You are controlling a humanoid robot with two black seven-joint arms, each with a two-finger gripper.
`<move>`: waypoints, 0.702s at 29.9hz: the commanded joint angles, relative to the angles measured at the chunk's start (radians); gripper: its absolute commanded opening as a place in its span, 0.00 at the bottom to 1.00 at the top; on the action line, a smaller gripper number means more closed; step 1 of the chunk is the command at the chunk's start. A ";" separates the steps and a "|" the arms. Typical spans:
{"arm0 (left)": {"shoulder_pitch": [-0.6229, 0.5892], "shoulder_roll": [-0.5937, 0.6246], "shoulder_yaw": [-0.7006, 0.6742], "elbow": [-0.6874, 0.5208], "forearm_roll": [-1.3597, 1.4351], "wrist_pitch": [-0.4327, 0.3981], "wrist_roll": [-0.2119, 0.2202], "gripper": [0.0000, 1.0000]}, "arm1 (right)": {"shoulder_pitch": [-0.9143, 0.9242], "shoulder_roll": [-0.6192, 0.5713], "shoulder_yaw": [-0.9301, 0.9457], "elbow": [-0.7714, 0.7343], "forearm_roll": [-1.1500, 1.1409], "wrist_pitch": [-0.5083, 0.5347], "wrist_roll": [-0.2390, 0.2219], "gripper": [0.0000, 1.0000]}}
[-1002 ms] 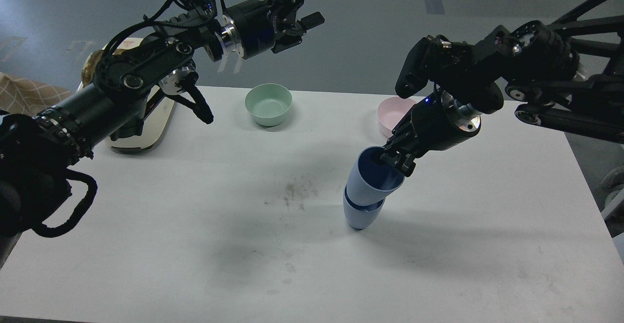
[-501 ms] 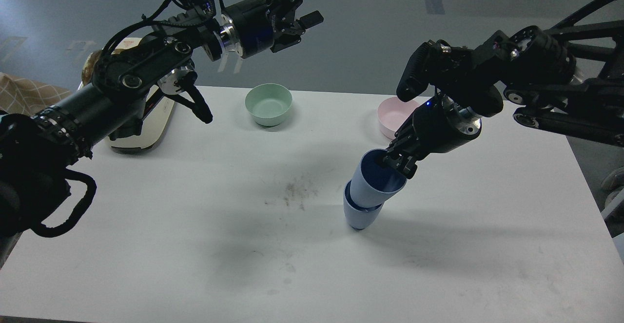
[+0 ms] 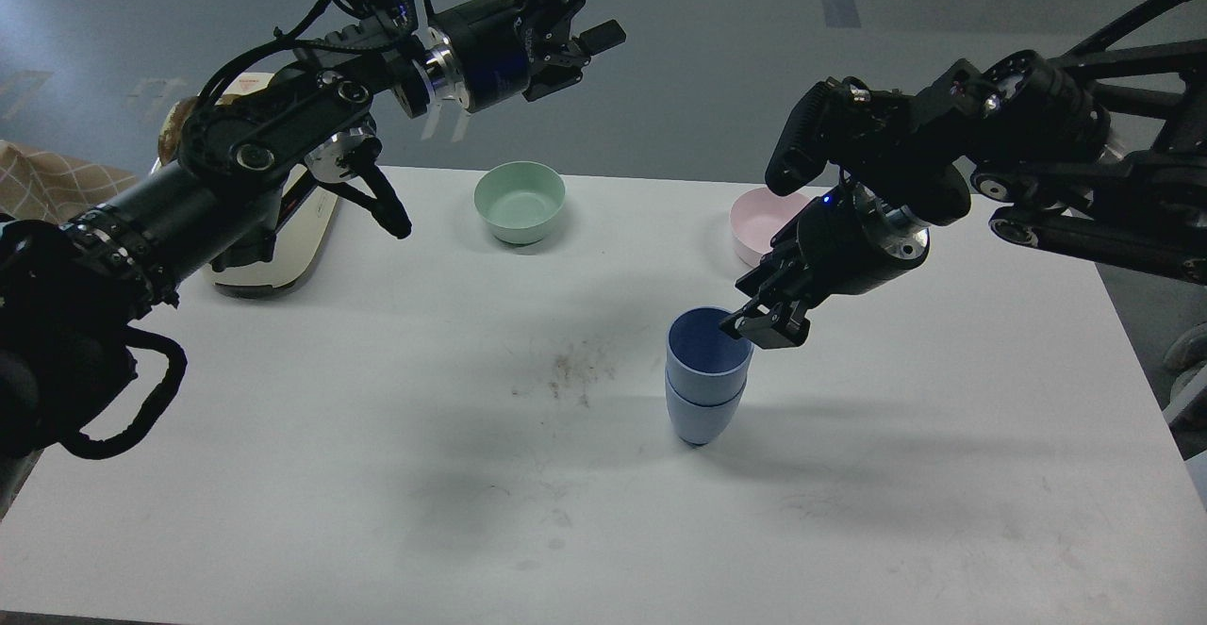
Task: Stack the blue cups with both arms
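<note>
While the white table (image 3: 283,474) is bare along its near edge, the first thing out from it is the stack: two blue cups, upper cup (image 3: 709,353) nested upright in lower cup (image 3: 701,415), both standing right of table centre. Stack looks straight, dark-blue inside of the upper one visible from above. A patch of brown smudges (image 3: 564,372) sits left of the stack, near mid-table.

Right gripper (image 3: 766,323) hangs just beside the upper cup's right rim, fingers pointing down-left. Fingers stand slightly apart with nothing between them; can't tell if a fingertip touches the rim or just clears it. Right arm (image 3: 1037,163) comes in from the right edge, elbow high over the table's right side.

Farther back: pink bowl (image 3: 759,220), partly hidden behind the right wrist, and mint-green bowl (image 3: 520,201) near the far edge, well apart from each other and from the cups. At far left a cream toaster (image 3: 311,238) sits mostly behind the left arm (image 3: 217,182).

Left gripper (image 3: 575,3) is raised beyond the far table edge, up near the frame top, well clear of everything. Fingers spread, holding nothing.
</note>
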 commanded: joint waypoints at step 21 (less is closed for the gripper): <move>0.066 -0.020 -0.080 0.032 -0.015 0.136 -0.003 0.98 | -0.398 -0.212 0.565 -0.525 0.678 -0.145 0.000 1.00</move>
